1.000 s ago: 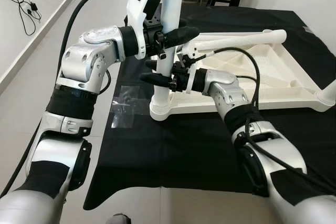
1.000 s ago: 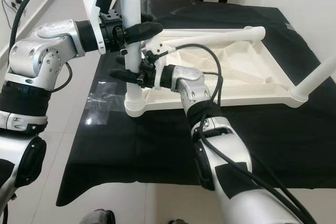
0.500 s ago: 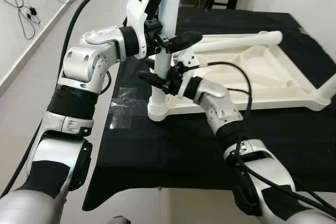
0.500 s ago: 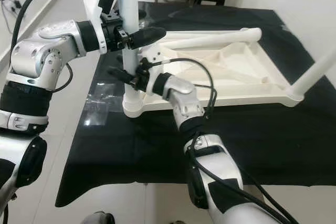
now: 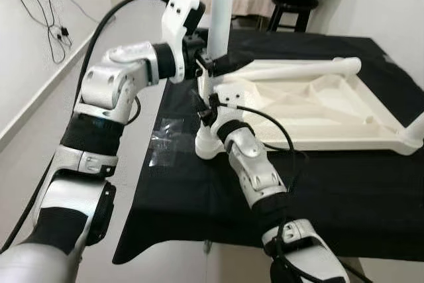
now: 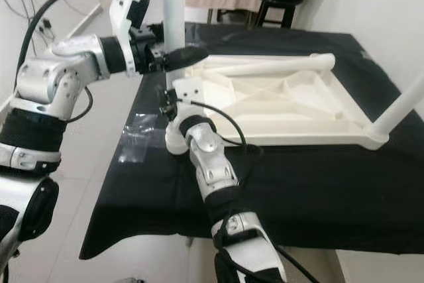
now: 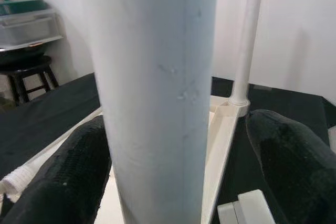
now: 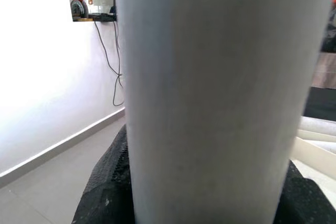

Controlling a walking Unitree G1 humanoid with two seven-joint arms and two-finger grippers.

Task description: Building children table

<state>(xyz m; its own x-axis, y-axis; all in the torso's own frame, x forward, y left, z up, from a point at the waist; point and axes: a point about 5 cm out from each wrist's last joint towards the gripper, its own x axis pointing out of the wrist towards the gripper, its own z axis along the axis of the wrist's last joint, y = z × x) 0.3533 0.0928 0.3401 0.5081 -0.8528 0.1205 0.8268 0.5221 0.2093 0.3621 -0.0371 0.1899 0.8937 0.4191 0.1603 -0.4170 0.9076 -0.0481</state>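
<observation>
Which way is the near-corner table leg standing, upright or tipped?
Upright. The leg rises straight from its socket at the tabletop corner, with the left gripper and right gripper on it.

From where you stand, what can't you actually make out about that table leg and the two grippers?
- Top of the upright leg: cut off by the upper edge in both eye views.
- Right gripper: its fingers sit behind its own wrist in the eye views; the right wrist view shows them closed on either side of the leg.
- Joint in the corner socket: hidden, so whether the leg is fully seated is unclear.
- Left gripper: one finger touches the leg; the other stands apart.
</observation>
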